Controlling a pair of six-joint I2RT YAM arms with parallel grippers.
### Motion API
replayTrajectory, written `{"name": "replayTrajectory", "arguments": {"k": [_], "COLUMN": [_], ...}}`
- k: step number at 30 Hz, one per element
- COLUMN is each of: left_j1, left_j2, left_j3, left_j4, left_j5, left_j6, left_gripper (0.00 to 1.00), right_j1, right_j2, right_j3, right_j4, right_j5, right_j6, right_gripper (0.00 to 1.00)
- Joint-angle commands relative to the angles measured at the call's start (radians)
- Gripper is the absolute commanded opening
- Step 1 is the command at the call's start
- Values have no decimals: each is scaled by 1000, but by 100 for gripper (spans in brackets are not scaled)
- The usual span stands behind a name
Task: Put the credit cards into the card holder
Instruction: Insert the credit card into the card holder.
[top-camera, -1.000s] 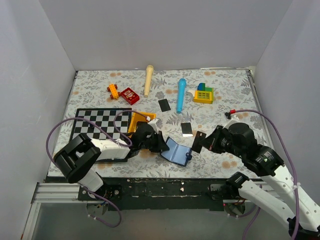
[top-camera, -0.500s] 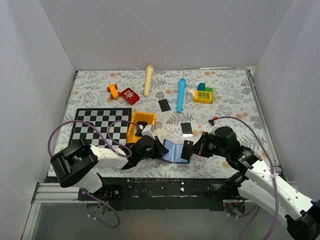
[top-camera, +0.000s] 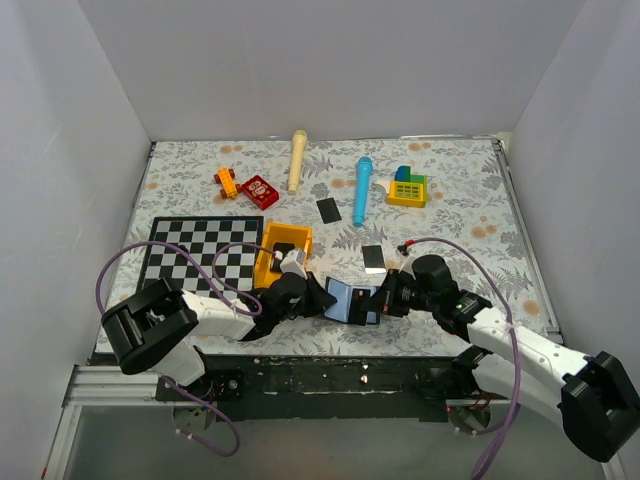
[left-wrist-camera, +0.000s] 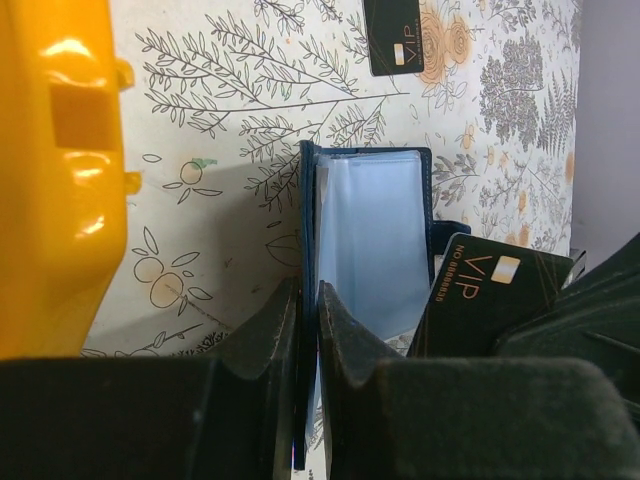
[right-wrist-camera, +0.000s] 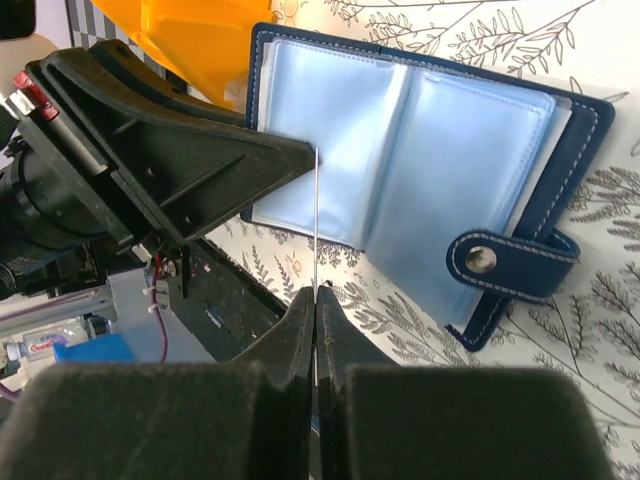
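Observation:
The card holder (top-camera: 348, 300) stands open on the floral table, navy outside and light blue inside (right-wrist-camera: 420, 170). My left gripper (left-wrist-camera: 308, 290) is shut on its left cover, which shows edge-on between the jaws. My right gripper (right-wrist-camera: 315, 293) is shut on a black credit card (left-wrist-camera: 490, 290) marked VIP. In the right wrist view that card is a thin edge-on line (right-wrist-camera: 316, 220) whose tip reaches the left clear pocket. Two more black credit cards lie flat on the table, one (top-camera: 374, 258) just behind the holder and one (top-camera: 327, 210) farther back.
A yellow bin (top-camera: 283, 250) sits right behind my left gripper, beside a checkerboard (top-camera: 200, 250). At the back lie a cream stick (top-camera: 297, 160), a blue stick (top-camera: 361, 190), a red block (top-camera: 260, 190), an orange brick (top-camera: 226, 182) and a yellow-green toy (top-camera: 407, 187). The table's front edge is close below the holder.
My right gripper has carried the card leftward up to the card holder. My left gripper has turned the holder slightly counterclockwise, so it sits squarer to the table's front edge.

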Motion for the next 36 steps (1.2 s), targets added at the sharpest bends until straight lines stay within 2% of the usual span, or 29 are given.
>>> {"name": "replayTrajectory", "arguments": {"k": [1,9,13,18,20,36], "left_j1": [-6,-4,-4,-6,-4,-6], "left_j2": [-3,-6,-5,5,5,-23], "left_j3": [2,-12,-11,-5,-3,-12], "left_j4": [4,-7,-13,-24,-29,-102], "left_j5": [-16,-22,-22,-22,-25,-71], "left_j6": [15,25,28,28,29,35], "left_gripper": [3,11,20,36,39,43], "right_j1": [-9,-63,-92,-122,-132,-162], "right_j2": [88,223,283,326,326,326], "right_j3": [42,13,-1,14,10,-13], "right_j4": [174,313,373,366,353,286], "right_j5": [-60,-138,-181,-210,-215,-187], "right_j6": [9,2,-9,-43,-53,-100], "right_gripper": [1,1,1,1,1,1]}}
